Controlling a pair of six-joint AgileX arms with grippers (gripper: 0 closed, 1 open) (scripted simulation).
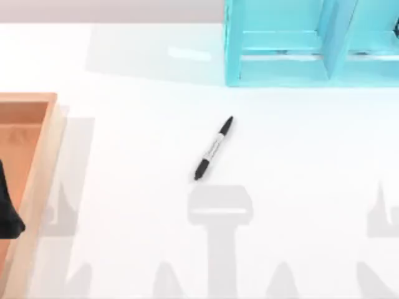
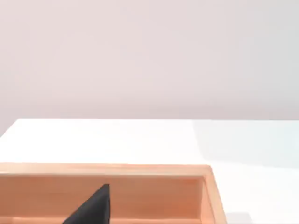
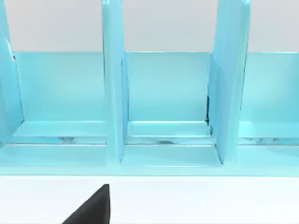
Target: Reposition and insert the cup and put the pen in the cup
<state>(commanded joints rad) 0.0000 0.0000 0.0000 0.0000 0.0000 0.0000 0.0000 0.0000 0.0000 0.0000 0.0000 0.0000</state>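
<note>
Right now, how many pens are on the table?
1. The pen lies flat on the white table near the middle, angled, between the wooden tray at the left edge and the blue divider rack at the back. Others could be hidden inside the rack.

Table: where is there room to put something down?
Bare white table lies on both sides of the pen, between the wooden tray at the left edge and the blue shelf rack at the far right. The far-left corner is bare too.

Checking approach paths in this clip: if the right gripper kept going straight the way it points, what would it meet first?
Probably the light blue divided rack, about at its middle compartment; the strip of white table before it looks free. Depth is hard to judge.
</note>
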